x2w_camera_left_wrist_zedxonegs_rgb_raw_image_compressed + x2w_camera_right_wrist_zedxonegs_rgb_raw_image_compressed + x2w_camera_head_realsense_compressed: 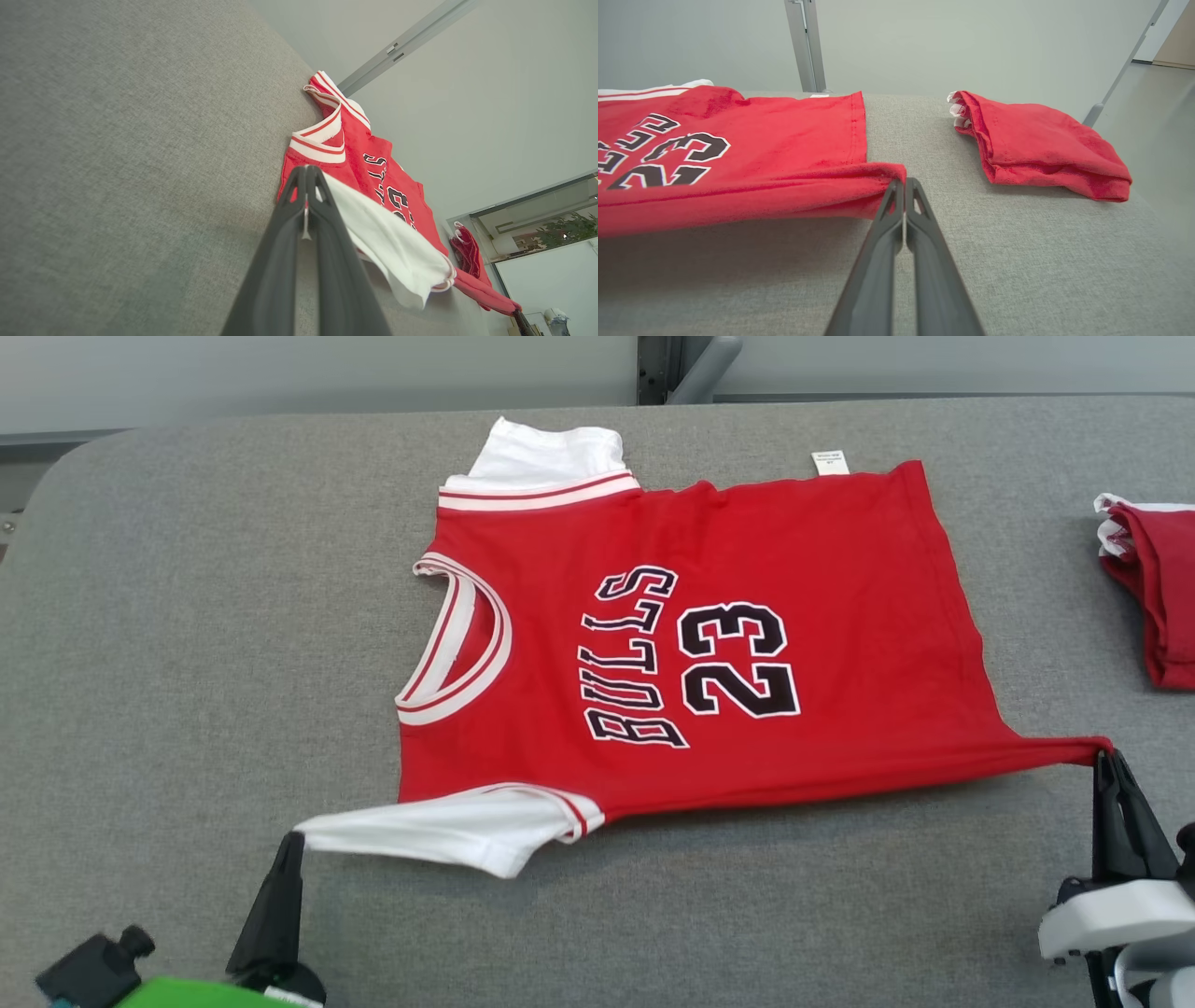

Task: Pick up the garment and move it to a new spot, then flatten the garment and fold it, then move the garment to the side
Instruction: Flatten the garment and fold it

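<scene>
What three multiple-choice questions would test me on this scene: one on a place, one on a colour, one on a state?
1. Where is the folded red garment relative to the spread red jersey with white sleeves?
A. On top of it
B. Apart, toward the right end of the grey fabric table
C. Under it

2. What colour is the jersey's near sleeve?
A. White
B. Black
C. Green

3. What is the right gripper doing?
A. Standing open above the jersey
B. Shut on the jersey's hem corner
C. Shut on the folded garment

Answers:
1 B: bare table separates them.
2 A: it is white with a red-striped band.
3 B: its dark fingers pinch the stretched red corner.
</scene>
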{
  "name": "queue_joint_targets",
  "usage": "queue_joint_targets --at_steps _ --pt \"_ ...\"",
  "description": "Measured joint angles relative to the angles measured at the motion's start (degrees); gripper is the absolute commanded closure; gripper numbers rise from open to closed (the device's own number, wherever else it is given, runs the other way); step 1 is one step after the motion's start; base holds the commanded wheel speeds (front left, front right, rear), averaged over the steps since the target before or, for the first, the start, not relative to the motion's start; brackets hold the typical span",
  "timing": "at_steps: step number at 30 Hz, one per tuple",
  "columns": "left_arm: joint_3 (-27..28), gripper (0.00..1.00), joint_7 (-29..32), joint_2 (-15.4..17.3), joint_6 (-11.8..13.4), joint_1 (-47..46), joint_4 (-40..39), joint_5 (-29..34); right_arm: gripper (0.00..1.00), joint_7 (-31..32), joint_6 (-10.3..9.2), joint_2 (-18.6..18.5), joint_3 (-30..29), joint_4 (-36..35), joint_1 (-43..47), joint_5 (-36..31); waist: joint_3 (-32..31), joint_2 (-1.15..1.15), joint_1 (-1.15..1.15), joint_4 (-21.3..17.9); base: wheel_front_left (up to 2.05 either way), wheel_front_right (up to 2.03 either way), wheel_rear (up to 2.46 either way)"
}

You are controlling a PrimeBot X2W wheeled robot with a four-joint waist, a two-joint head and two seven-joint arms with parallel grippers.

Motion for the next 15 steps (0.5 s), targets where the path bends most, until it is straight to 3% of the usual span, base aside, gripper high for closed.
queue_joint_targets --at_steps 9,15 --pt "-1.45 1.00 0.96 -3.58 0.01 -14.39 6.62 0.01 1.00 0.00 -0.05 1.83 1.31 7.08 -10.23 -1.04 2.77 0.00 0.00 -0.24 0.00 0.00 0.00" --pt "-3.16 1.00 0.83 -4.31 0.01 -24.70 11.77 0.64 1.00 0.00 -0.07 2.96 1.16 11.02 -17.55 -2.33 5.92 0.00 0.00 -0.67 0.00 0.00 0.00"
